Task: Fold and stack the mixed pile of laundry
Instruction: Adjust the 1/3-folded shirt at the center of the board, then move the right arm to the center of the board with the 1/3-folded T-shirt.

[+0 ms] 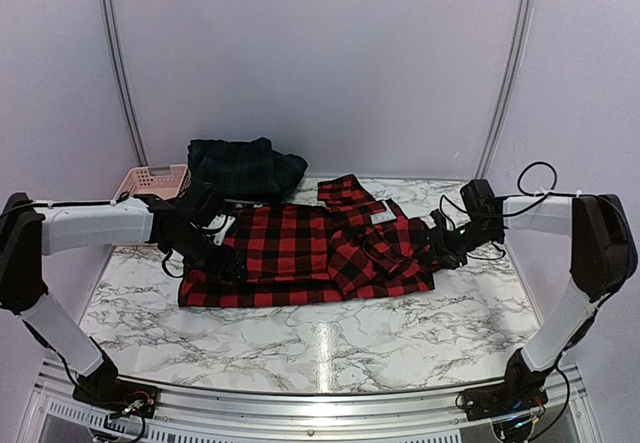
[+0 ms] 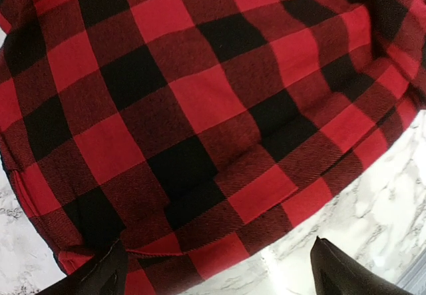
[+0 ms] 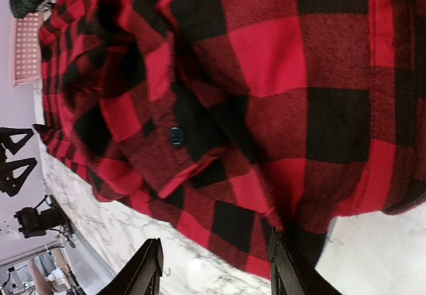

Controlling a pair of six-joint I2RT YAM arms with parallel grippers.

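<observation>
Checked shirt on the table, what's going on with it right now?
The shirt lies spread on the table, rumpled toward the right arm's side, with one arm at each end. The left pincer hangs wide open over the shirt's hem, and the right pincer is open at the opposite edge. Neither grips the cloth. A green plaid piece lies at the back beside the basket.

Red-and-black checked shirt (image 1: 310,253): woven twill cloth, matt, slightly fuzzy, flannel-like. Its button (image 3: 176,136): dark, glossy, looks plastic. Dark green plaid piece (image 1: 245,166): matt cloth. Counter (image 1: 330,348): marble pattern, smooth, glossy, glare patch. Basket (image 1: 152,179): pink perforated plastic. Left tool fingers (image 2: 346,272): black, matt, hard plastic look. Near-edge rail (image 1: 320,403): brushed metal.
</observation>
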